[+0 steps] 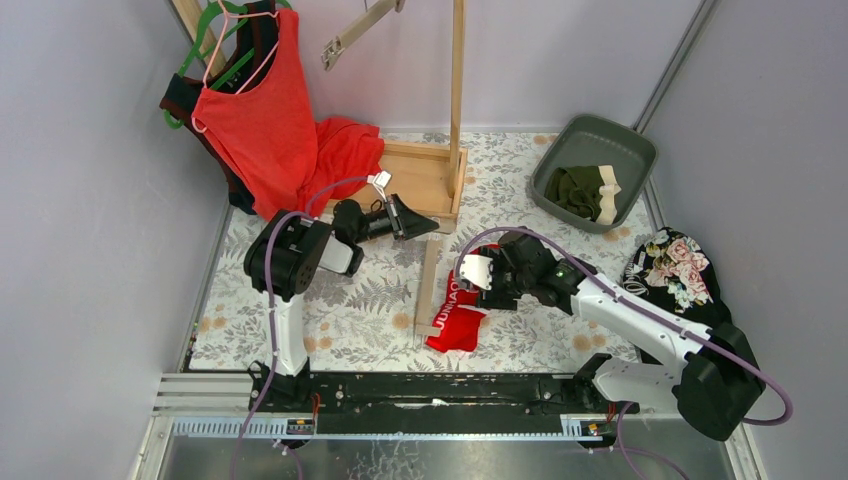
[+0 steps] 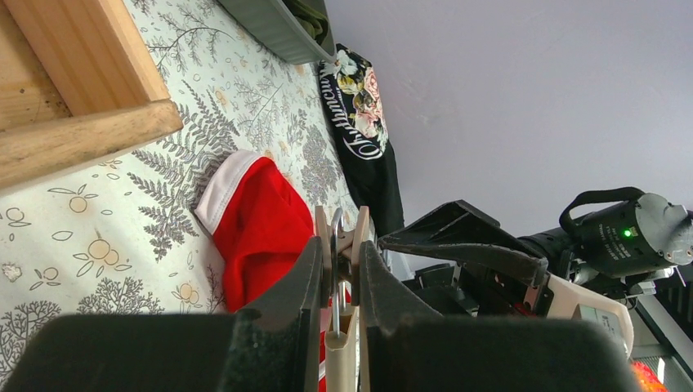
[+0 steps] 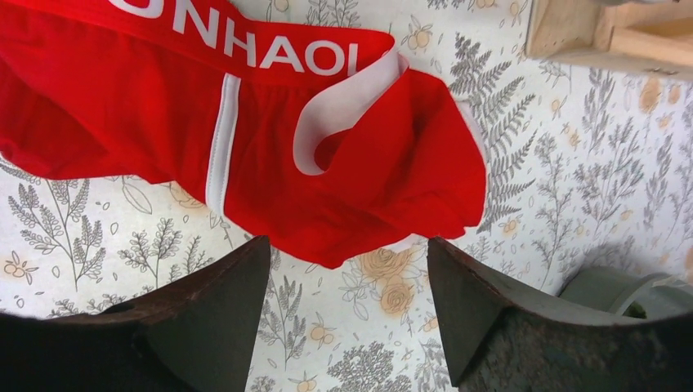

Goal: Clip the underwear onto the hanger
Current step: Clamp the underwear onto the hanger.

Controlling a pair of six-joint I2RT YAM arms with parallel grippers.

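The table (image 1: 350, 320) carries a wooden stand (image 1: 425, 170) at the far side and a grey bin (image 1: 625, 145) at the far right.

Location of the work items:
- The red briefs (image 1: 458, 325) lie crumpled on the table in front of the stand, just beside the near end of the wooden hanger (image 1: 428, 290). Contact between the two cannot be confirmed.
- The olive green briefs (image 1: 578, 190) lie inside the grey bin, well apart from the hanger.

Gripper condition:
- The left gripper (image 2: 339, 249) is clamped on the hanger's clip (image 2: 342, 241), a wooden peg with a wire spring.
- The right gripper (image 3: 347, 245) hangs over the red briefs with its jaws spread and holds nothing.

Handling, as a judgement: the briefs are light, limp knit fabric. They will sag and fold under any lift, offer no stiffness, and are unlikely to be damaged. The lettered waistband (image 3: 245, 49) is the thickest, firmest edge, so take hold there and gather a single layer. Present that edge to the clip, because bunched fabric may slip out or fail to seat.
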